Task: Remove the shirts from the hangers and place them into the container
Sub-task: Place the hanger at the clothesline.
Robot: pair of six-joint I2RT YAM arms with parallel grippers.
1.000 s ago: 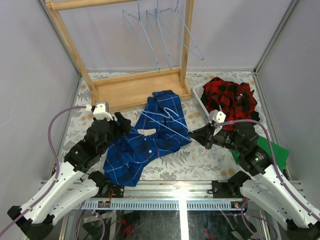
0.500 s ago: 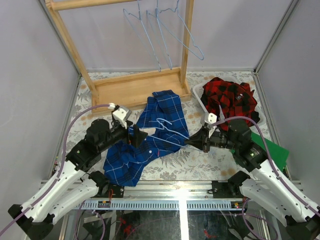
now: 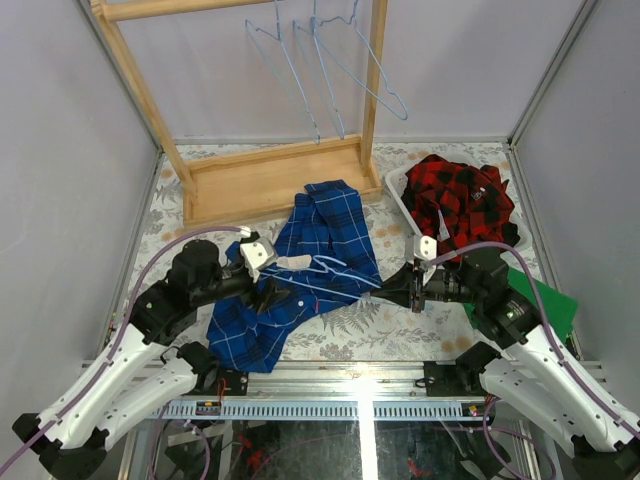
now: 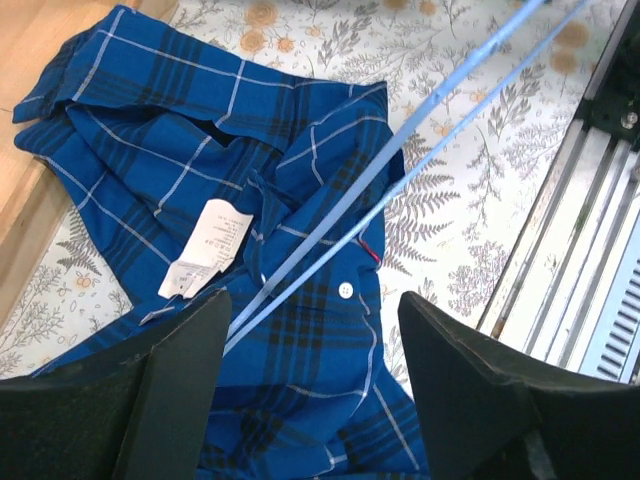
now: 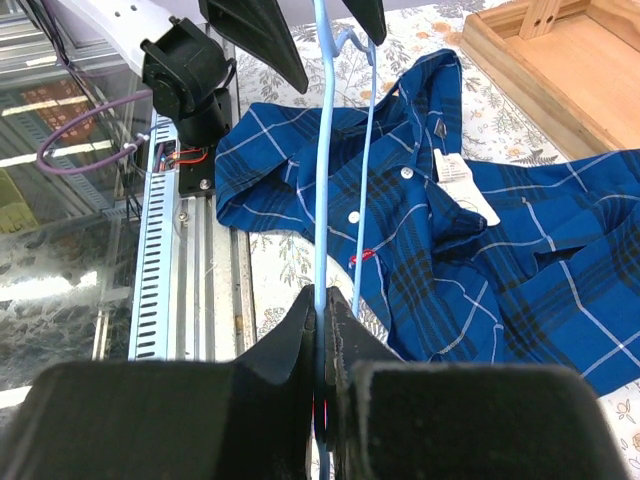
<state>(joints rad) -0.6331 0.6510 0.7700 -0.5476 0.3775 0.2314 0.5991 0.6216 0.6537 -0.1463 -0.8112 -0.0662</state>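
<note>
Floral desk (image 3: 400, 325) from above: blue plaid shirt (image 3: 322, 235) under the left claw (image 3: 272, 288), container (image 3: 398, 200) behind the right claw (image 3: 388, 288); left wrist: claw released, hanger (image 4: 400, 160) wires running between its fingers (image 4: 170, 380); right wrist: claw clenched on the hanger.

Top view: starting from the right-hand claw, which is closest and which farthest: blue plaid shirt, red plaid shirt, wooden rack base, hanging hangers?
From the right gripper:
1. blue plaid shirt, just left of it.
2. red plaid shirt, behind it, to the right.
3. wooden rack base, back left.
4. hanging hangers, far back.
</note>
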